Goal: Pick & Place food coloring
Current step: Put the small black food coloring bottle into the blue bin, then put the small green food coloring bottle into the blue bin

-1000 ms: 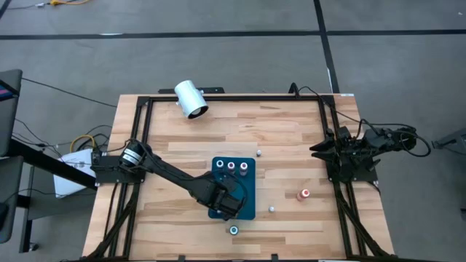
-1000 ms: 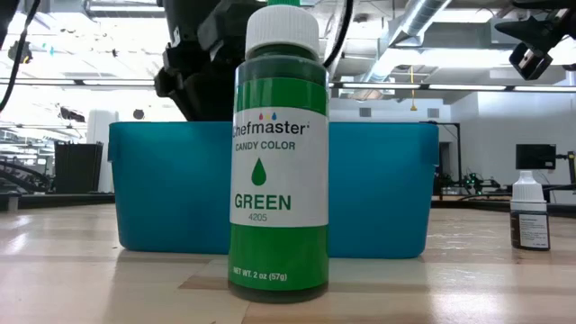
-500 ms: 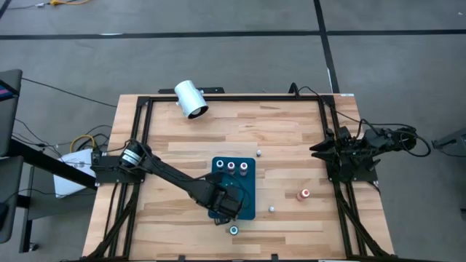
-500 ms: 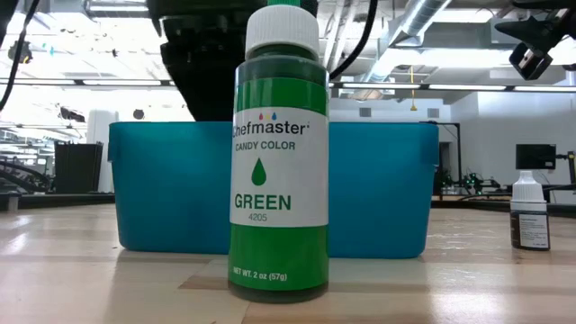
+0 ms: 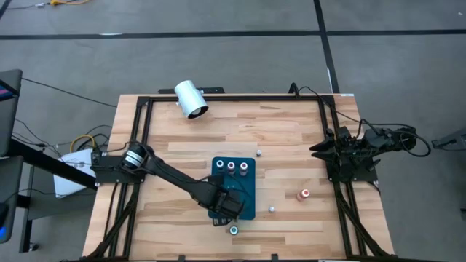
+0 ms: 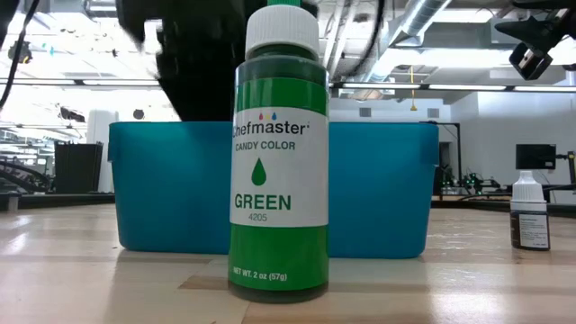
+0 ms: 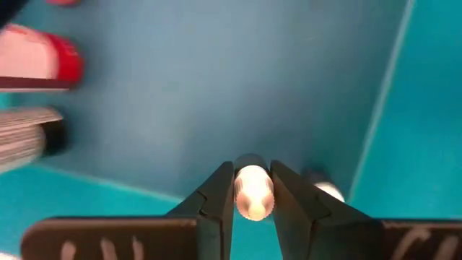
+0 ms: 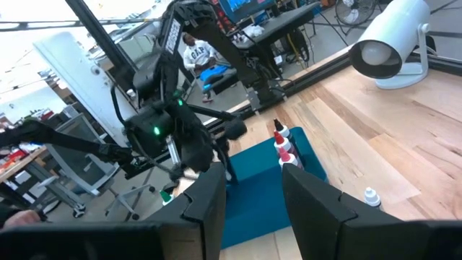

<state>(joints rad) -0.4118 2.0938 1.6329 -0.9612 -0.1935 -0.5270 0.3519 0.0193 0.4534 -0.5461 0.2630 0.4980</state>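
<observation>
A blue bin (image 5: 248,209) stands mid-table with three food coloring bottles (image 5: 231,166) upright at its far end. My left gripper (image 5: 227,206) points down over the bin's near part, shut on a tiny pale bottle (image 7: 254,192). A green bottle (image 5: 234,230) stands on the table just in front of the bin and fills the low view (image 6: 277,153). A red-topped bottle (image 5: 305,193) and two tiny whitish ones (image 5: 271,208) (image 5: 258,153) stand on the wood. My right gripper (image 5: 318,149) waits at the right edge, open (image 8: 251,195). My left gripper pinches the tiny bottle between its two fingertips (image 7: 216,189), which come from above and point down. Only the bottle's rounded pale end (image 7: 254,202) shows between them. It hangs over the bin's blue floor (image 7: 216,87); whether it touches the floor I cannot tell.
A big white cylinder (image 5: 191,99) lies at the table's far left. Black frame rails (image 5: 233,97) run along the table's far edge and sides. A small dark bottle with a white top (image 6: 529,211) stands to the right in the low view.
My left gripper has rolled about its own axis while staying over the near part of the bin, still shut on the tiny bottle. My right gripper has kept still.
</observation>
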